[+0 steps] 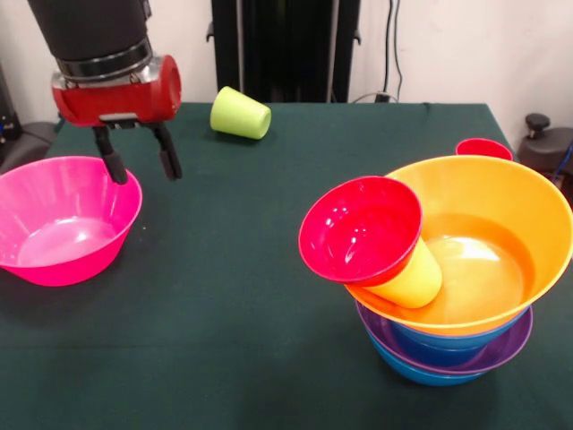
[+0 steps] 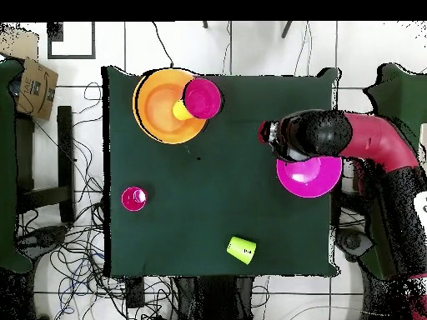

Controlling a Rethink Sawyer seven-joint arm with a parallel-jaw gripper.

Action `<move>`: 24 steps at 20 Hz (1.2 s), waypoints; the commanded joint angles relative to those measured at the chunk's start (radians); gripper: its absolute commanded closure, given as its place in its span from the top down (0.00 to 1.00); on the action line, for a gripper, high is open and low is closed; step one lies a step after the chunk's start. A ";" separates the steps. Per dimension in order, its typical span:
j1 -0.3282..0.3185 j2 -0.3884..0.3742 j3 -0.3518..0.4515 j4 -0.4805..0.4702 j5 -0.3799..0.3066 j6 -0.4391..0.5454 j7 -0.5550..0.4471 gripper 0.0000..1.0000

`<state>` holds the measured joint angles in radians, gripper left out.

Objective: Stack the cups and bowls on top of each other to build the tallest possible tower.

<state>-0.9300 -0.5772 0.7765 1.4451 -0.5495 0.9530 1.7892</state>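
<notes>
A: Where did the tower stand?

B: Near one corner of the green table; a blue bowl lowest, a purple bowl nested in it, another blue one above that, then the wide orange bowl on top; all glossy, round, flaring plastic.

A: And inside the orange one?

B: A yellow cup lay tilted against its rim; a small red bowl sat tipped on the cup's mouth, its opening turned outward, hanging partly past the orange rim.

A: What lay round about?

B: A red cup stood some way behind the tower, mostly hidden by the orange bowl in the front view; overhead it showed alone near the table's edge, well apart from the stack. A lime green cup lay on its side toward the far edge, tapered, mouth sideways. The large pink bowl sat upright at the opposite side of the table, empty and shiny.

A: The pincer?

B: The gripper hung above the pink bowl's rim; its two dark fingers were spread apart, pinching nothing; not touching the bowl, as far as could be seen. Red wrist housing above it, black arm section over that.

A: Anything between it and the tower?

B: Only bare cloth; cables on the floor around the table overhead.
</notes>
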 commanded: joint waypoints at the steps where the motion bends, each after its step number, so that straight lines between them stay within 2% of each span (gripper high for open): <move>1: 0.028 0.087 0.015 0.054 -0.081 -0.100 -0.233 1.00; 6: 0.024 0.105 -0.005 0.041 -0.110 -0.121 -0.242 1.00; 12: 0.005 0.088 -0.010 0.045 -0.118 -0.112 -0.267 1.00; 18: -0.002 0.049 0.011 0.051 -0.089 -0.060 -0.269 1.00; 24: 0.008 -0.015 0.030 0.083 -0.040 -0.017 -0.229 1.00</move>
<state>-0.9372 -0.5426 0.7825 1.4596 -0.5847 0.8691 1.7892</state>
